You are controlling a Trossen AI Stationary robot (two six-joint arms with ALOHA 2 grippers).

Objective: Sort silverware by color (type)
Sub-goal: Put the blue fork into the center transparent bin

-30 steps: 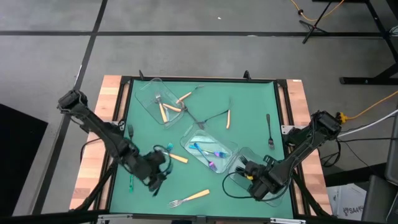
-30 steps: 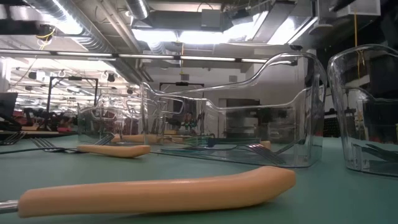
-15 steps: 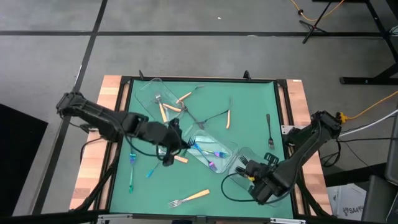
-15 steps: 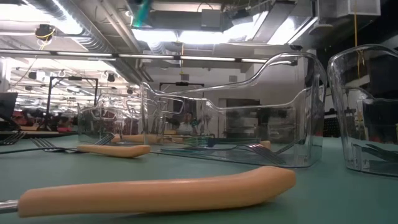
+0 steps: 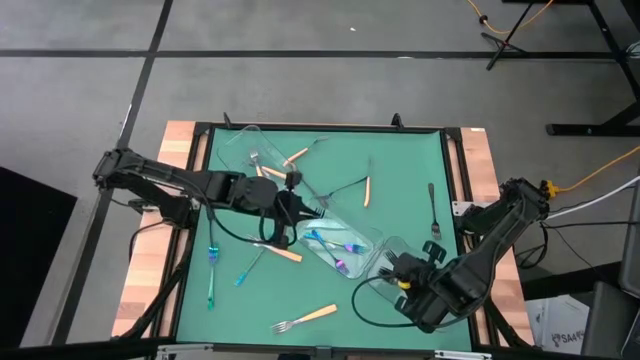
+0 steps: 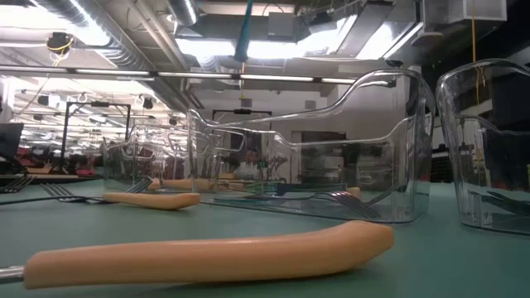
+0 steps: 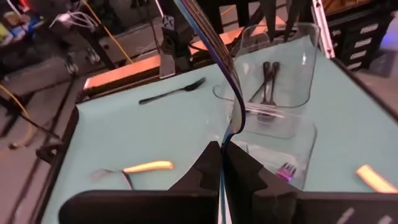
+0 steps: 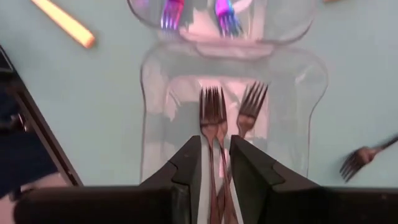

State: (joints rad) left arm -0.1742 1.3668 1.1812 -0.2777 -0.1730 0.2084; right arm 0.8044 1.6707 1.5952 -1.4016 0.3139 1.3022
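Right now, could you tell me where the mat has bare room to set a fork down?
Free: the far right of the mat, between the orange fork and the dark fork, and the near middle beside the orange-handled fork. Crowded: the centre around the trays and the left gripper.

A grey floor (image 5: pixel 300 90) with dark seams surrounded the table. Ceiling lights (image 6: pixel 248 45) and ducts (image 6: pixel 91 33) ran overhead; a yellow cable (image 5: pixel 590 180) trailed nearby.

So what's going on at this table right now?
The robot is sorting cutlery by color. Its left gripper is shut on a blue utensil, carrying it above the middle tray, which already holds blue-purple pieces. The right gripper sits over the tray of dark forks. Orange-handled forks lie loose on the mat.
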